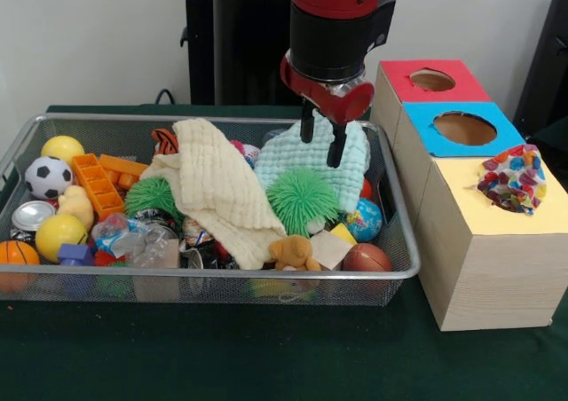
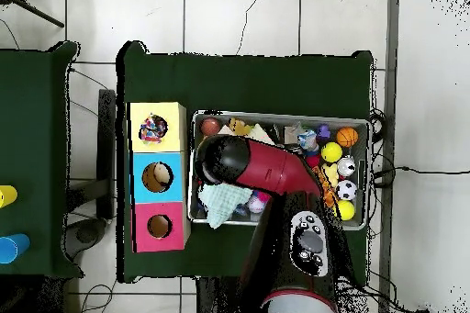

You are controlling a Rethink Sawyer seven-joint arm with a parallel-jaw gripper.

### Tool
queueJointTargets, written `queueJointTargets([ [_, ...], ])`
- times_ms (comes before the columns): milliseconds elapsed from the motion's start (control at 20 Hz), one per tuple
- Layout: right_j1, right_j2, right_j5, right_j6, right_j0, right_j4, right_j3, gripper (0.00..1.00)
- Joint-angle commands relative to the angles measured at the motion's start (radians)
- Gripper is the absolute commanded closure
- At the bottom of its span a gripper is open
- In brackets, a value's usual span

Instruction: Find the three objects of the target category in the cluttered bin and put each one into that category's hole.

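Dark green table (image 1: pixel 266 357), white wall behind. Wire bin (image 1: pixel 213 281) heaped with clutter. Gripper (image 1: pixel 321 142) hanging over its back corner, fingers parted, holding nothing, tips just above a mint cloth (image 1: pixel 318 166). Beside it, toward the boxes: patchwork ball (image 1: pixel 512 179) seated in the yellow-topped hole (image 2: pixel 152 128), half sunk. Directly below the fingers: spiky green ball (image 1: pixel 303 201).

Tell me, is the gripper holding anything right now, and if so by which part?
Nothing is held. The gripper hangs open and empty over the pale green cloth in the bin; the patchwork ball sits in the yellow box's hole.
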Motion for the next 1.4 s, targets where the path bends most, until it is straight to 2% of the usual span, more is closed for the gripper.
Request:
queueJointTargets([
  [50,0.013,0.099,-0.078,0.092,-0.008,0.038,0.14,0.0],
  [450,0.126,0.167,-0.25,0.076,-0.06,0.035,0.165,0.0],
  [800,0.182,0.185,-0.33,0.09,-0.054,0.02,0.155,0.0],
  [1350,0.247,0.266,-0.427,0.068,-0.094,0.006,0.164,0.0],
  [1400,0.247,0.27,-0.436,0.074,-0.095,0.003,0.165,1.0],
])
